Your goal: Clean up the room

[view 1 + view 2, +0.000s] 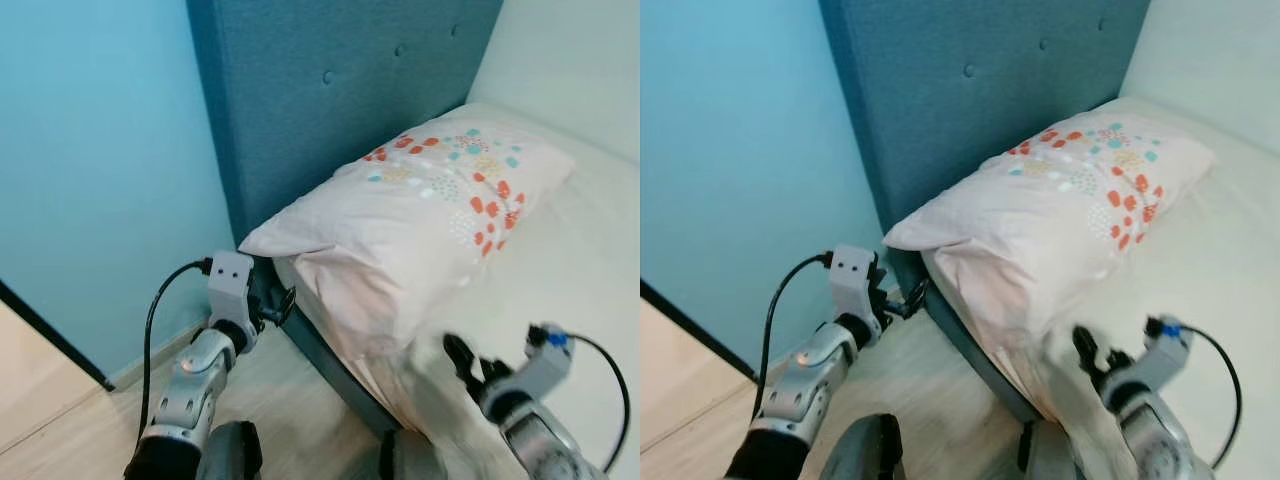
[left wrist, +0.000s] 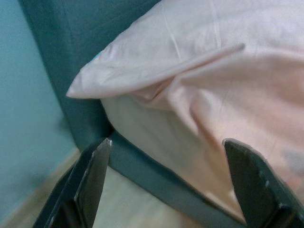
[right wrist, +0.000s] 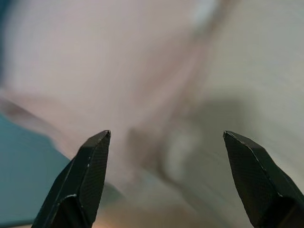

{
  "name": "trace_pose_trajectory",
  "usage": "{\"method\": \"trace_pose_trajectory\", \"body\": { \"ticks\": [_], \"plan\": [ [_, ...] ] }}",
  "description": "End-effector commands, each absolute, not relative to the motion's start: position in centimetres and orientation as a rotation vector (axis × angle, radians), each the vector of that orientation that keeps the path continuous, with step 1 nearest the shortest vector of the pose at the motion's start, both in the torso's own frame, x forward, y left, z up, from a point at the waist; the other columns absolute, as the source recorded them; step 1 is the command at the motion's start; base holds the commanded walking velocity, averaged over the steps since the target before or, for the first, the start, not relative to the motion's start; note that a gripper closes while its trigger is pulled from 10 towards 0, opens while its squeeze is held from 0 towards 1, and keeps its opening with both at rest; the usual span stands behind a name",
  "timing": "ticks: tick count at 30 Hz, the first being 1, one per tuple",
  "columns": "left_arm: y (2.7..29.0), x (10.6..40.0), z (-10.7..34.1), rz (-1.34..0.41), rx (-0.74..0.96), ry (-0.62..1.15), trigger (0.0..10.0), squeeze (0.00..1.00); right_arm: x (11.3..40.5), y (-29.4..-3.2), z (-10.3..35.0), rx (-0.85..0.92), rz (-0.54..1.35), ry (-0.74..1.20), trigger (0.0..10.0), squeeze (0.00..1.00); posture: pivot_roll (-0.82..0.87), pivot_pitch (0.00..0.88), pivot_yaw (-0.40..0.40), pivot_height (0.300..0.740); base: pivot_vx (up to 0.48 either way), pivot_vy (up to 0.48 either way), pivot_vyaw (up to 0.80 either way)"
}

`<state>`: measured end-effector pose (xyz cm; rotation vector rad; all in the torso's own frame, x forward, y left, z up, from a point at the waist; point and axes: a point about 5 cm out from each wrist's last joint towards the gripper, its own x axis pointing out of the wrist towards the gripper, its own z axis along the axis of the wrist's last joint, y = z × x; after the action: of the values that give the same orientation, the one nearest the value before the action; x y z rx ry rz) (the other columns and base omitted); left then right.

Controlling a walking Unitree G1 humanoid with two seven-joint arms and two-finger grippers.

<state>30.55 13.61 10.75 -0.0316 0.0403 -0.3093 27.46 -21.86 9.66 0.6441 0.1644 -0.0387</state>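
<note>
The left claw [image 1: 283, 303] hangs with its fingers spread wide, holding nothing, just off the bed's near corner and below the jutting corner of the pillow [image 1: 430, 215]. The right claw [image 1: 1087, 358], also wide and empty, hovers over the bed's [image 1: 585, 250] near edge beside the pillow's lower end, blurred. The pillow lies askew at the head of the bed against the blue headboard [image 1: 330, 90], one corner overhanging the side edge. To straighten it, I'd pinch the overhanging corner with the left, grip the low end with the right, and slide both toward the headboard together, avoiding bunching the sheet.
</note>
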Motion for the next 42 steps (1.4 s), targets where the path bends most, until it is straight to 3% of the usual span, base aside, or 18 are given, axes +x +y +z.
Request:
{"method": "trace_pose_trajectory", "body": {
  "ticks": [1,7,12,17,23,24,31,37,42],
  "plan": [
    [13.9,30.2,10.6,-0.313,-0.022,0.059,10.0,0.0,27.4,-21.8,9.4,0.663,-0.041,0.147,10.0,0.0,0.12,0.218,0.012,0.581,0.0,0.0,0.0],
    [15.3,28.8,10.4,-0.318,0.027,0.086,10.0,0.0,31.3,-18.9,10.4,0.71,0.052,0.123,10.0,0.0,0.19,0.268,0.046,0.581,0.0,0.0,0.0],
    [15.9,28.0,10.9,-0.313,0.05,0.083,10.0,0.0,33.2,-16.7,9.4,0.725,0.047,0.208,10.0,0.0,0.24,0.302,0.046,0.581,0.0,0.0,0.0],
    [16.4,27.2,11.4,-0.307,0.061,0.088,10.0,0.0,33.7,-16.3,8.5,0.758,-0.002,0.248,10.0,0.0,0.25,0.323,0.047,0.581,0.0,0.0,0.0],
    [17.1,25.7,11.4,-0.306,0.084,0.122,10.0,0.0,34.3,-14.9,8.3,1.029,0.039,0.19,10.0,0.0,0.31,0.369,0.058,0.581,0.0,0.0,0.0],
    [17.3,25.1,11.5,-0.306,0.093,0.136,10.0,0.0,35.0,-13.8,9.3,1.175,0.113,0.116,10.0,0.0,0.32,0.378,0.067,0.581,0.0,0.0,0.0],
    [17.6,24.1,11.8,-0.311,0.112,0.16,10.0,0.0,37.5,-11.6,13.2,1.387,0.357,-0.033,10.0,0.0,0.37,0.394,0.085,0.581,0.0,0.0,0.0],
    [17.3,23.6,12.1,-0.32,0.129,0.165,10.0,0.0,38.8,-11.4,15.8,1.342,0.42,-0.079,10.0,0.0,0.39,0.389,0.082,0.581,0.0,0.0,0.0],
    [16.8,23.9,11.9,-0.318,0.108,0.162,10.0,0.0,39.1,-14.2,15.0,1.176,0.281,-0.046,10.0,0.0,0.35,0.364,0.06,0.581,0.0,0.0,0.0]
  ]
}}
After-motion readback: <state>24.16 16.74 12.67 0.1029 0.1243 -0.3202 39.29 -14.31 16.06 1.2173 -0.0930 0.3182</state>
